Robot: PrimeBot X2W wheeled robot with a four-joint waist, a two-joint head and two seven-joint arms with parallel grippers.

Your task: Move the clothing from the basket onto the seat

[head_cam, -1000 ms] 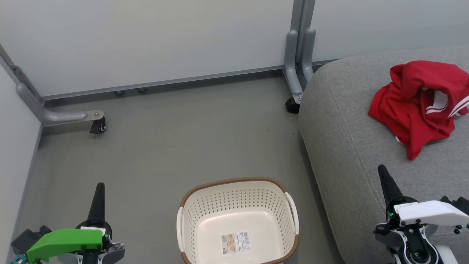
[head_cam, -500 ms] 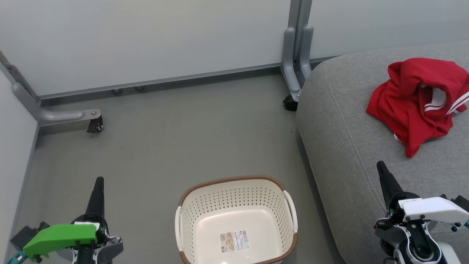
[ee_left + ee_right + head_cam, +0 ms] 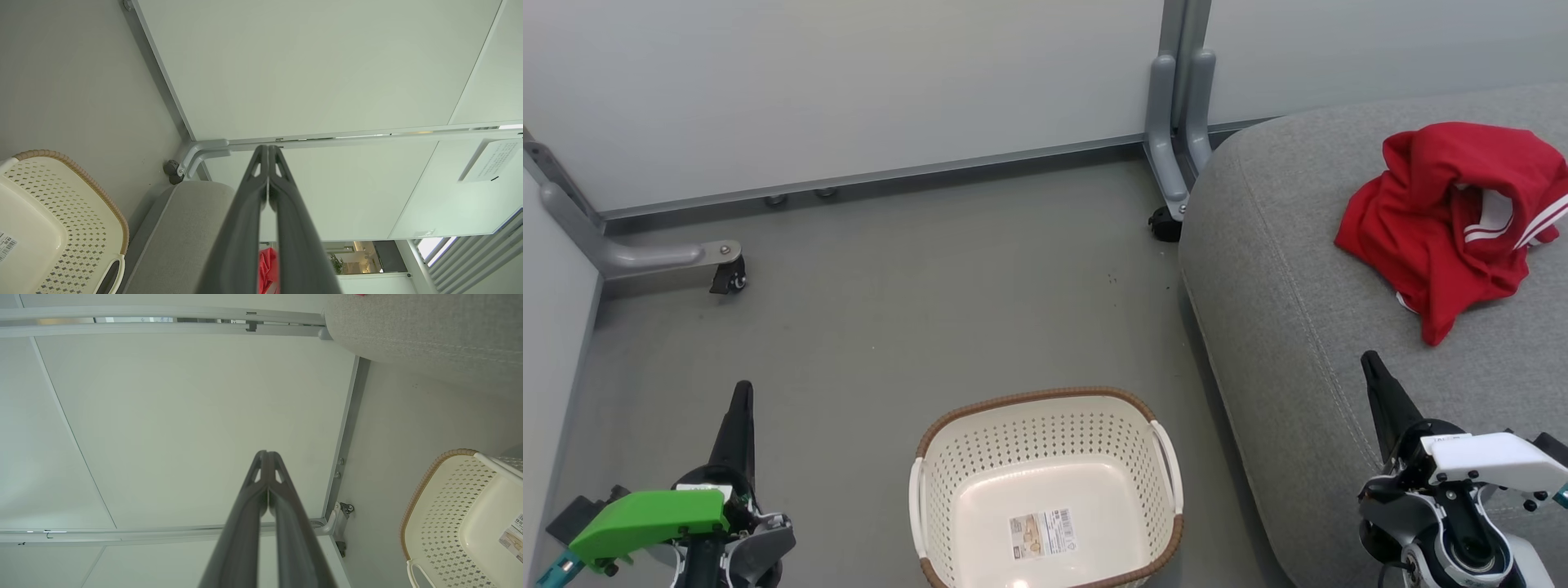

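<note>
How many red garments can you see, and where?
1 red bundle lies on the grey seat, right of the basket, which has none inside; a second garment may be hidden within the bundle.

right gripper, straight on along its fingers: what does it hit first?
Likely the pale wall panel: in the right wrist view the shut right gripper aims at its bare face, with the seat and the basket off to the side. Depth is unclear.

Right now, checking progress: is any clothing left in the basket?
No, the basket holds just its label; the red clothing lies on the seat.
</note>
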